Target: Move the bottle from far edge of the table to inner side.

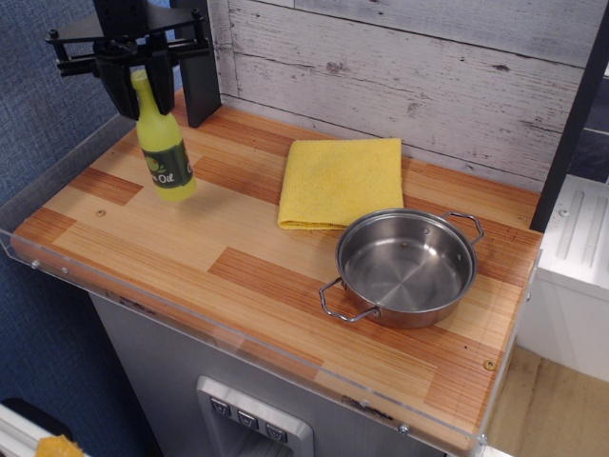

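The yellow-green bottle [163, 148] with a dark green "Oil" label hangs upright from my black gripper [138, 84], which is shut on its neck and cap. It is at the far left of the striped wooden table [257, 276], near the back corner by the wall. Its base appears to hover just above the wood. The cap shows between the fingers.
A folded yellow cloth [341, 181] lies at the back middle. A steel two-handled pan [407, 267] stands to the right of centre. A clear acrylic rim [57, 181] runs along the left and front edges. A whitewashed plank wall [409, 76] backs the table.
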Available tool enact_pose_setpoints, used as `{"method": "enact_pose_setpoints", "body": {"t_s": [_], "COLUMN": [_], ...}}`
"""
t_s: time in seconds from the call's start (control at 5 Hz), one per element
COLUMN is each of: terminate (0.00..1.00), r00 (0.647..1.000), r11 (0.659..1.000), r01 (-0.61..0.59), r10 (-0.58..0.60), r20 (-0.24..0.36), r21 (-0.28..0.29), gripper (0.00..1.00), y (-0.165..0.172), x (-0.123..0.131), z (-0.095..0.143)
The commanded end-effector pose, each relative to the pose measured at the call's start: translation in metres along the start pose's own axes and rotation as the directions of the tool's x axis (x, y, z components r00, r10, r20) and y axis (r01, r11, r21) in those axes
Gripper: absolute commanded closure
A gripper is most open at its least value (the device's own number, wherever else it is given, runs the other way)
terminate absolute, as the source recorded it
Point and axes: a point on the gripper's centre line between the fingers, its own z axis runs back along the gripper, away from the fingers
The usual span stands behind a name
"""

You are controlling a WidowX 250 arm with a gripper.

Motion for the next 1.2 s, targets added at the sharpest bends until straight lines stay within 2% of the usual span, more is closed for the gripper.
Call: {"method": "enact_pose_setpoints", "body": {"t_s": [0.0,0.2,0.4,0.6,1.0], "terminate": [0.00,0.00,0.00,0.00,0.00], "r00": [0.996,0.996,0.997,0.997,0.997], "r11": [0.997,0.997,0.997,0.997,0.996], "r01": [-0.083,-0.080,-0.073,-0.076,-0.077], "r10": [0.083,0.080,0.072,0.076,0.077], "r20": [0.036,0.030,0.027,0.002,0.004], "r21": [-0.006,0.005,0.008,0.023,0.033], "gripper": [1.00,1.00,1.00,0.00,0.00], "y": [0.016,0.016,0.014,0.014,0.015], "x": [0.034,0.036,0.035,0.035,0.038], "z": [-0.007,-0.018,-0.018,-0.019,-0.012]}}
